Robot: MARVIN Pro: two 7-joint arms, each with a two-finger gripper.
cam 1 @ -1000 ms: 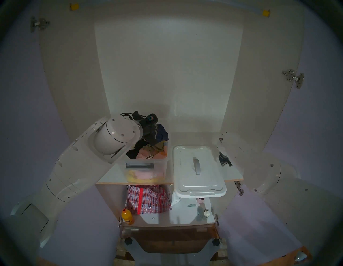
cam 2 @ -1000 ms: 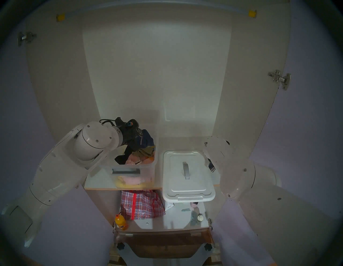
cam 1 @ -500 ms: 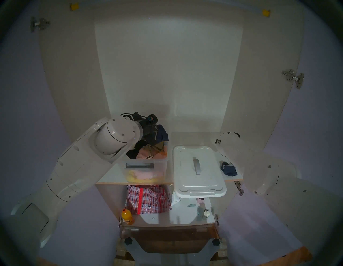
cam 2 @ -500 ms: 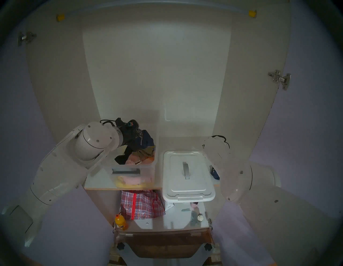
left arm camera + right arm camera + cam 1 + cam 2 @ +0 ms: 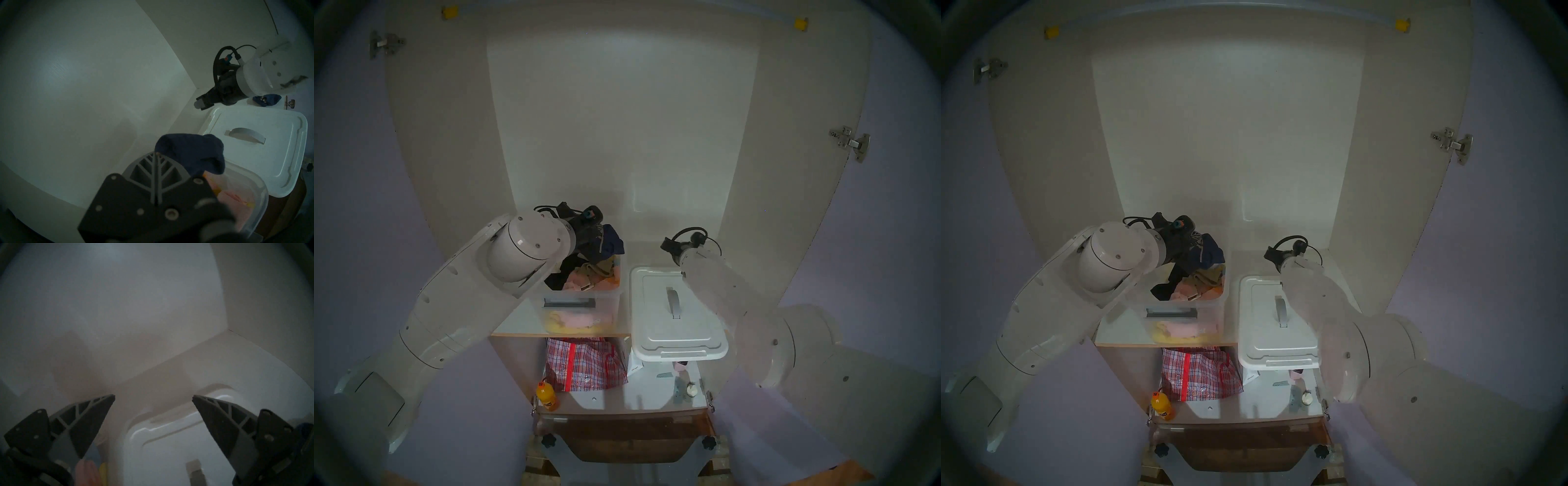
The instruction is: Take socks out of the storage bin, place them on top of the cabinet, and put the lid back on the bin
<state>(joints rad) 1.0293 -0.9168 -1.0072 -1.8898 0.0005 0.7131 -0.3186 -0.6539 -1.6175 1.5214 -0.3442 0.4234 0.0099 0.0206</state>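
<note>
My left gripper is shut on a navy sock and holds it just above the far end of the clear storage bin; the same sock shows in the head view. The bin stands open on the cabinet's white shelf. To its right the white lid lies flat, overhanging the shelf's front edge. Over the lid's far end my right gripper hovers, open and empty. Another navy sock lies on the shelf beyond the lid; the right arm hides it in the head views.
The bin holds a black garment, olive cloth and pink fabric. On the lower shelf are a red plaid bag, an orange bottle and small items. The cabinet's back wall and side panels stand close around both grippers.
The right arm swung left from the shelf's right end to above the lid's far end, leaving a navy sock on the shelf. The left arm with its sock has barely moved.
</note>
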